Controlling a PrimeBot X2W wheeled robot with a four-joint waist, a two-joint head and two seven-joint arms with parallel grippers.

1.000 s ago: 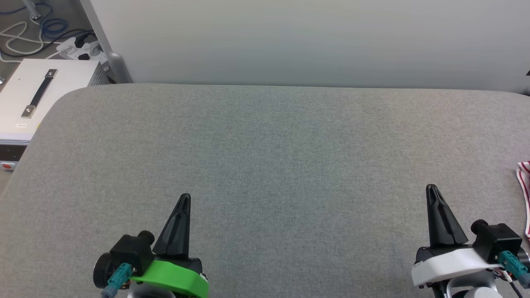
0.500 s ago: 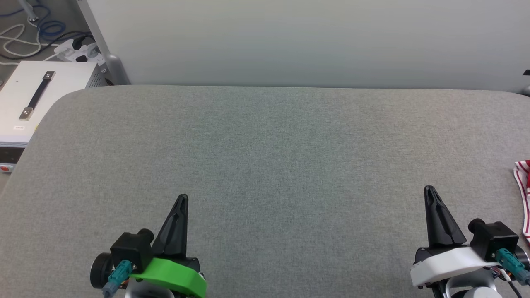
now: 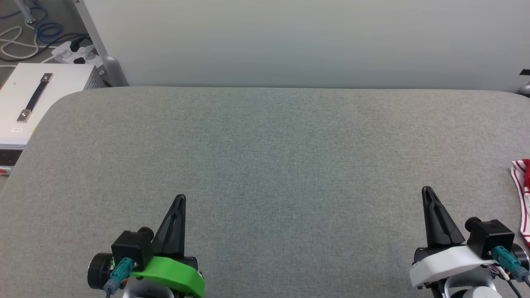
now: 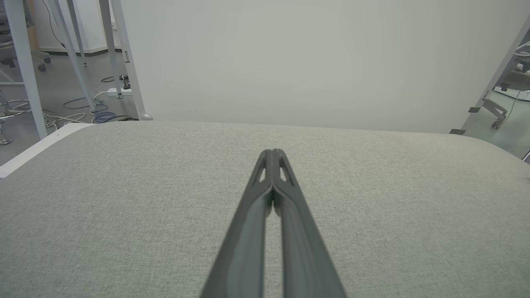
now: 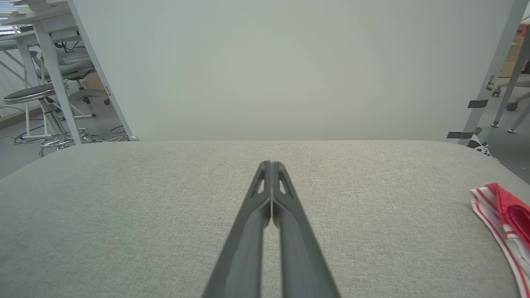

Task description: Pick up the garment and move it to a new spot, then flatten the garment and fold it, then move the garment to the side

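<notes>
Pressed tip to tip and holding nothing, the 2 dark fingers of the right gripper [image 3: 427, 191] point forward over the grey padded surface [image 3: 265, 145]. The garment [image 3: 523, 176] lies on that surface to this gripper's right, well apart from the fingers and alongside them, with its front edge a little ahead of the fingertips. What shows of it is a crumpled fold of red cloth edged with red-and-white striped trim, cut off by the frame. In the right wrist view the garment [image 5: 503, 211] sits low and far right of the closed fingers, flat on the fabric.

The left gripper [image 3: 180, 199] is also shut and empty, its 2 fingers meeting at the tips. It is far to the right gripper's left, with bare grey fabric between them. Ahead and to the left of the left gripper, off the padded surface, stands a white case [image 3: 62, 78] with a black handle.
</notes>
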